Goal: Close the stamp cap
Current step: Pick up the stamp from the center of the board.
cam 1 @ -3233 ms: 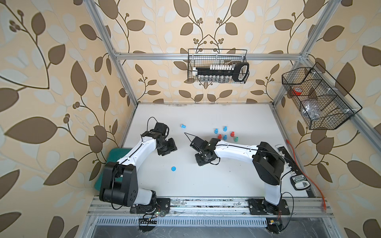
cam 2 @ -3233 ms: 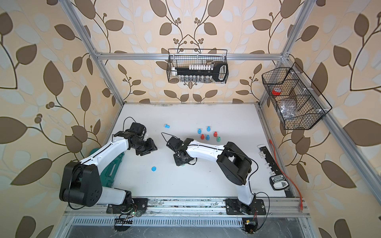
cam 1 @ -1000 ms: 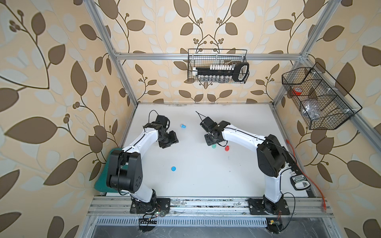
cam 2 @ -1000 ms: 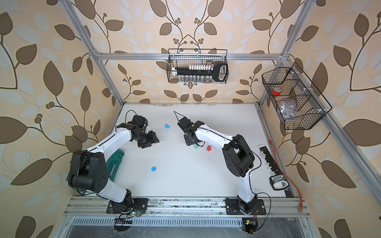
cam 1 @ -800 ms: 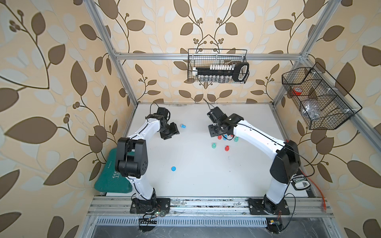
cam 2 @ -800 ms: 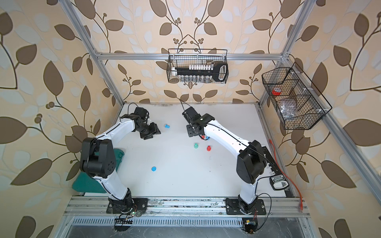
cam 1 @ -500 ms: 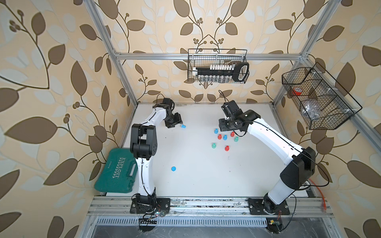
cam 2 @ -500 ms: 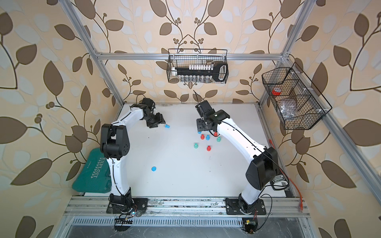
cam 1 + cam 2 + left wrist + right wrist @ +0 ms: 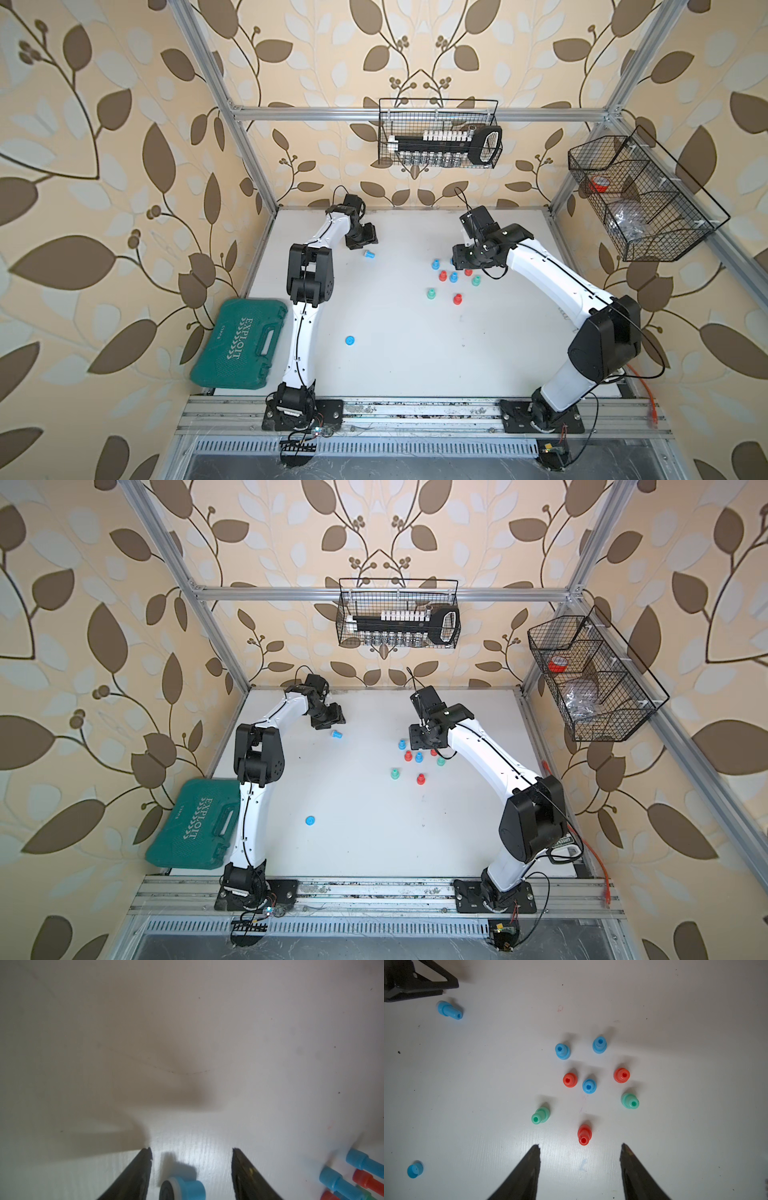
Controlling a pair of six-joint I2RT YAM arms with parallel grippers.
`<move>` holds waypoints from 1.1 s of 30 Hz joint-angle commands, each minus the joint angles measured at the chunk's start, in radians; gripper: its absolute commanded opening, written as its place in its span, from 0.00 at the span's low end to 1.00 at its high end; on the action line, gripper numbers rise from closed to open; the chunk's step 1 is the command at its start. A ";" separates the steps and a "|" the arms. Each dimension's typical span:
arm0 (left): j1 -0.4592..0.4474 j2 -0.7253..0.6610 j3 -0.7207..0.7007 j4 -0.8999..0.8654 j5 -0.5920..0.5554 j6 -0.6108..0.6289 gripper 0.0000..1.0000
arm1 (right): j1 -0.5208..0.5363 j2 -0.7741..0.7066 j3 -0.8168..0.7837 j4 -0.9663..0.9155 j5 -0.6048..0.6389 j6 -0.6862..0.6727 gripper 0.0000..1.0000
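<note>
A blue stamp (image 9: 368, 254) (image 9: 336, 734) lies on its side at the back left of the white table, its dark stamping face bare. In the left wrist view this stamp (image 9: 182, 1188) lies between the fingers of my open left gripper (image 9: 191, 1151), apart from both. In both top views the left gripper (image 9: 364, 239) (image 9: 331, 720) hovers just behind it. The loose blue cap (image 9: 350, 340) (image 9: 310, 820) (image 9: 415, 1169) rests far off, toward the table's front. My right gripper (image 9: 580, 1147) (image 9: 461, 262) is open and empty, high over a cluster of standing stamps.
Several blue, red and green capped stamps (image 9: 453, 277) (image 9: 588, 1085) stand in a cluster right of centre. A green tool case (image 9: 241, 345) lies on the table's left front corner. Wire baskets hang on the back wall (image 9: 438, 139) and the right wall (image 9: 636, 199).
Both arms have stretched toward the back of the table. The left gripper has come up to the lying blue stamp. The right gripper has risen and moved back over the cluster.
</note>
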 commanded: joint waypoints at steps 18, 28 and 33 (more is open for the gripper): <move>-0.053 -0.204 -0.357 0.038 -0.061 0.055 0.56 | -0.018 -0.130 -0.137 0.014 -0.054 0.012 0.58; -0.070 -0.297 -0.489 0.062 -0.059 0.053 0.55 | -0.018 -0.175 -0.175 0.015 -0.057 0.022 0.58; -0.086 -0.334 -0.531 0.061 -0.068 0.071 0.53 | -0.019 -0.196 -0.193 0.015 -0.056 0.026 0.58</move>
